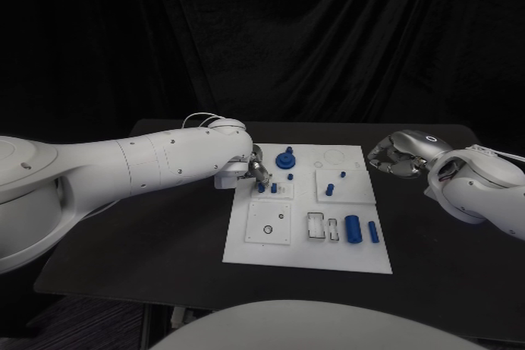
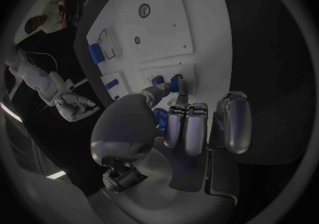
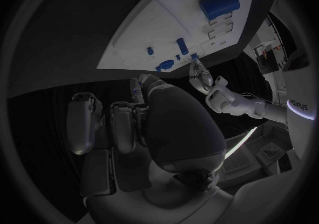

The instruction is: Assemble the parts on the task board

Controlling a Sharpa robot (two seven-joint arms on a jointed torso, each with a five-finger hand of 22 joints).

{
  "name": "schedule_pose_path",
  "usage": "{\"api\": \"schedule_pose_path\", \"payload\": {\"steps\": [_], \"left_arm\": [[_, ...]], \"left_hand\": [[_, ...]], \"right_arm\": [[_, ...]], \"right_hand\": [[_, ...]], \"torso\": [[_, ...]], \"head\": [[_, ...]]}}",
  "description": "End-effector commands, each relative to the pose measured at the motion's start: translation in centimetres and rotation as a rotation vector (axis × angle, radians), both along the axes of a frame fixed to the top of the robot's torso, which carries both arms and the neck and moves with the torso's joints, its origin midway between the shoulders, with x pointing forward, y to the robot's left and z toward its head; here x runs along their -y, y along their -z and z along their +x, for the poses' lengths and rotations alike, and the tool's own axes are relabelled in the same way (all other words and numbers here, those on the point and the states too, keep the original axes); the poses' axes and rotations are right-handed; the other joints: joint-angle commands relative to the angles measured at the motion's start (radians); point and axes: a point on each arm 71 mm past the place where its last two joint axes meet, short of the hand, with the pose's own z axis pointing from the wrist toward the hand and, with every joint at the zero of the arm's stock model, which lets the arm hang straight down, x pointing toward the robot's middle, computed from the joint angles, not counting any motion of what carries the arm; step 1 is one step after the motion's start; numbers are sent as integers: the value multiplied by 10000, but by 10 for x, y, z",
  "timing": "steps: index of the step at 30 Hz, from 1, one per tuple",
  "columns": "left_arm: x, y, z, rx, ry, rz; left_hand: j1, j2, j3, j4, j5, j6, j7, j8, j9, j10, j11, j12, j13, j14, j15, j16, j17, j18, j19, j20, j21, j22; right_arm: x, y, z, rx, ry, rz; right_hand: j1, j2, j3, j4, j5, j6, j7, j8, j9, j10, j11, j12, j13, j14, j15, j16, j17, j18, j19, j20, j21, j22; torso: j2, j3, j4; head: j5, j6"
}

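The black table (image 1: 153, 236) carries the flat white rectangular task board (image 1: 328, 255) at its middle; the left hand (image 1: 254, 171) reaches over the board's far left part, fingertips pinching a small blue peg (image 2: 175, 83) that stands on the board; the right hand (image 1: 396, 157) hovers off the board's far right corner, fingers curled in on nothing; a large blue cylinder (image 1: 353, 228) lies near the board's near right corner, a slimmer blue pin (image 1: 373, 231) just beside it.
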Motion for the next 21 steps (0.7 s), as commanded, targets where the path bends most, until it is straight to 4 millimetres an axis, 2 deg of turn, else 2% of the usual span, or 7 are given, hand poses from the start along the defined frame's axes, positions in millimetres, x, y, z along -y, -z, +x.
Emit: {"api": "schedule_pose_path", "payload": {"steps": [1,8,21], "left_arm": [[0,3,-1,-33,4,-39],[-2,4,-1,-45,-32,-13],[-5,4,-2,-204,7,117]], "left_hand": [[28,32,23,-7,85,-33,-61,58,15,1047,-44,27,2614,1074,-53,26,2628,154,10,-63,-37,1938],[36,29,33,-17,111,-35,-62,62,23,1047,-45,27,2614,1074,-55,26,2628,156,6,-65,-46,1935],[57,17,54,-47,150,-44,-65,66,39,1047,-48,27,2614,1074,-58,26,2628,159,-4,-70,-64,1929]], "right_arm": [[1,0,0,41,111,-1],[1,1,-1,14,119,-15],[2,1,-1,-25,127,-35]], "right_hand": [[10,-114,44,9,45,79,-2,21,14,112,73,-33,1853,705,79,-57,1965,198,-36,30,-57,1948],[-6,-127,41,12,50,87,0,31,19,104,76,-38,1848,698,82,-70,1953,201,-44,34,-71,1944],[-9,-130,41,13,50,89,0,32,20,103,77,-39,1847,697,83,-73,1951,202,-46,34,-74,1943]], "torso": [[10,-1,0],[15,1,20],[11,-3,8]], "head": [[10,-2],[-13,-2],[19,-2]]}}
